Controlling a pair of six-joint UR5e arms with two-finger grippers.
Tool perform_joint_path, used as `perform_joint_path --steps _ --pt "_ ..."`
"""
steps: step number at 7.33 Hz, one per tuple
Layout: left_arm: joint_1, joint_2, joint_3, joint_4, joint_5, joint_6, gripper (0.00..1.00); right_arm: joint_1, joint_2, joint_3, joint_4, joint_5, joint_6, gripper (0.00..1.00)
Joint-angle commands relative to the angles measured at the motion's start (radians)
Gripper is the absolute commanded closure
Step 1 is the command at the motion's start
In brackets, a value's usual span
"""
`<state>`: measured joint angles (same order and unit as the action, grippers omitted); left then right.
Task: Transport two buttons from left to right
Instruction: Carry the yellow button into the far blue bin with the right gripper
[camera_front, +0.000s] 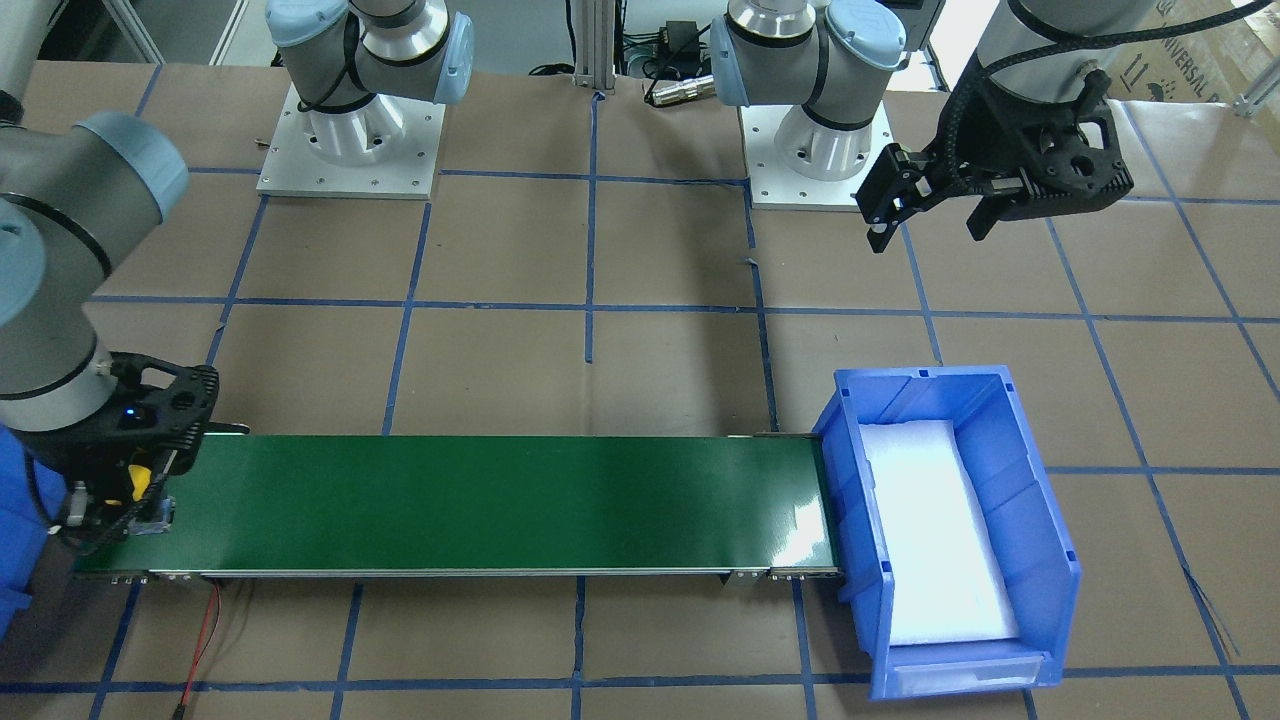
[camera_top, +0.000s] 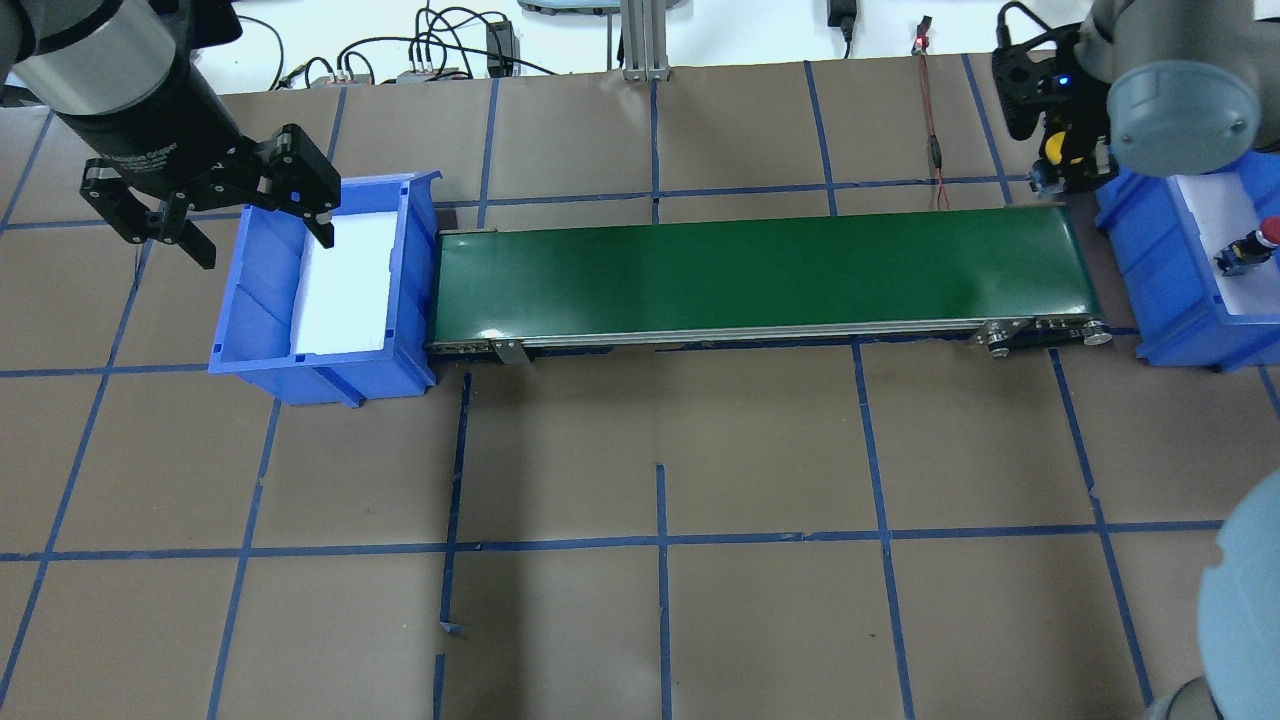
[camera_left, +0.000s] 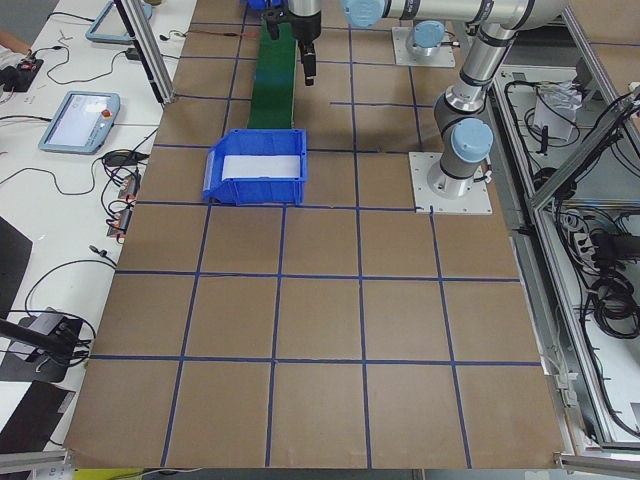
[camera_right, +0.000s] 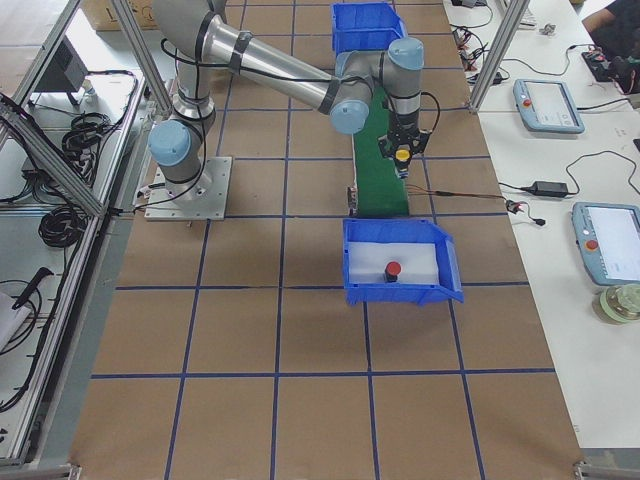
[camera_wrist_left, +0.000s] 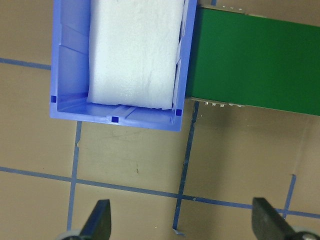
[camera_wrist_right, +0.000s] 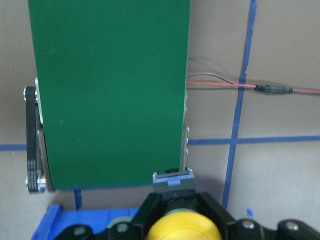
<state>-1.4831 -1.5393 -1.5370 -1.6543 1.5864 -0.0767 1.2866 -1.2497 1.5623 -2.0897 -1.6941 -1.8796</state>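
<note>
My right gripper (camera_top: 1058, 160) is shut on the yellow button (camera_top: 1052, 148) and holds it over the far corner of the green conveyor belt's (camera_top: 750, 280) right end. The yellow cap also shows in the right wrist view (camera_wrist_right: 182, 227) and in the front view (camera_front: 138, 480). Whether the button touches the belt I cannot tell. The red button (camera_top: 1268, 235) stands on white foam in the right blue bin (camera_top: 1150, 250); it also shows in the right side view (camera_right: 393, 269). My left gripper (camera_top: 262, 245) is open and empty, above the table by the near side of the left blue bin (camera_top: 320, 375).
The left blue bin (camera_front: 1030, 500) holds only white foam and butts against the belt's left end. A red wire (camera_top: 935, 150) lies on the table behind the belt's right end. Blue tape lines grid the brown table (camera_top: 660, 600).
</note>
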Motion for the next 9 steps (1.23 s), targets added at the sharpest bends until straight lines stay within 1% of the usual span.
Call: perform_joint_path --steps 1,2,3,5,6,8,9 --pt "0.000 0.001 0.000 0.001 0.000 0.000 0.00 -0.165 -0.013 -0.033 0.032 0.061 -0.033 0.83" --pt "0.000 0.001 0.000 0.001 0.000 0.000 0.00 -0.235 -0.007 -0.051 0.075 0.088 -0.036 0.82" --pt "0.001 0.001 0.000 0.001 0.000 0.000 0.00 -0.278 0.004 -0.071 0.101 0.117 -0.067 0.82" --pt "0.001 0.001 0.000 0.001 0.001 0.000 0.00 -0.338 0.067 -0.071 0.100 0.154 -0.148 0.82" --pt "0.001 0.001 0.000 0.001 0.000 0.000 0.00 -0.386 0.091 -0.058 0.088 0.201 -0.214 0.81" --pt "0.001 0.001 0.000 0.001 0.000 0.000 0.00 -0.389 0.192 -0.070 0.061 0.209 -0.217 0.80" --pt "0.001 0.001 0.000 0.001 0.000 0.000 0.00 -0.391 0.202 -0.070 0.059 0.209 -0.216 0.79"
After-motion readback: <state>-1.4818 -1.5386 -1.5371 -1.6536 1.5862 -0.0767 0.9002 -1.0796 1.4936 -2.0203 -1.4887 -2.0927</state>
